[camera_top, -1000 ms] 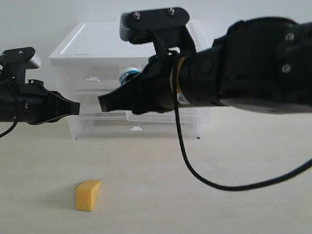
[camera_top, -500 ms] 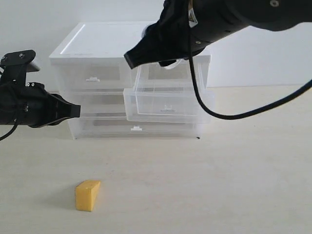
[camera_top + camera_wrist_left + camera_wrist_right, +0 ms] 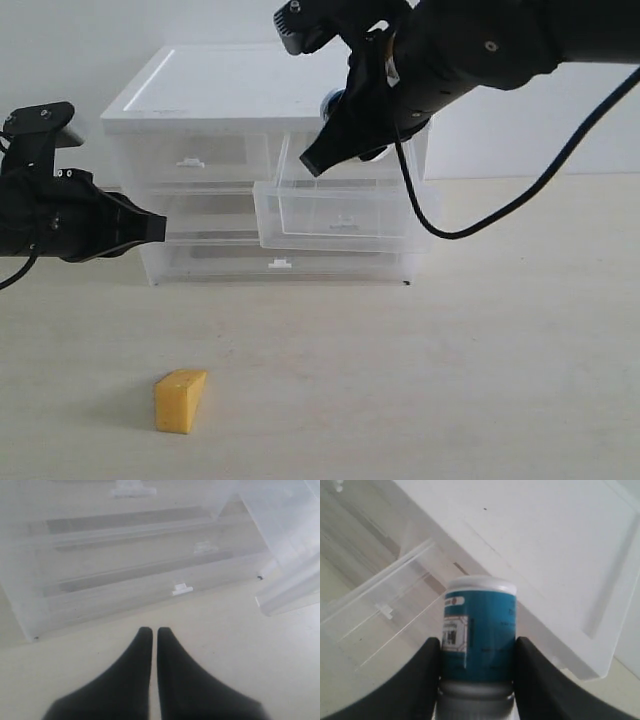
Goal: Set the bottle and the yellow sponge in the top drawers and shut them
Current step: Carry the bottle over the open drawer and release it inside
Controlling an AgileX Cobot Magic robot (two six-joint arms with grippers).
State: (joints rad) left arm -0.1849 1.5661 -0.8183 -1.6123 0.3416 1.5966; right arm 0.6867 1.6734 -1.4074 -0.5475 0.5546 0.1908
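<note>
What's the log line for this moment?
right fingers: holding bottle above open drawer | left fingers: shut, empty | sponge: on table

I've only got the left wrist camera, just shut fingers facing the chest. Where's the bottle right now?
Observer: The right gripper grips the bottle, close above the pulled-out top right drawer.
Operator: Anything inside that drawer?
Observer: Nothing shows through its clear walls.
Operator: And the yellow sponge?
Observer: It lies alone on the table, well in front of the chest.
</note>
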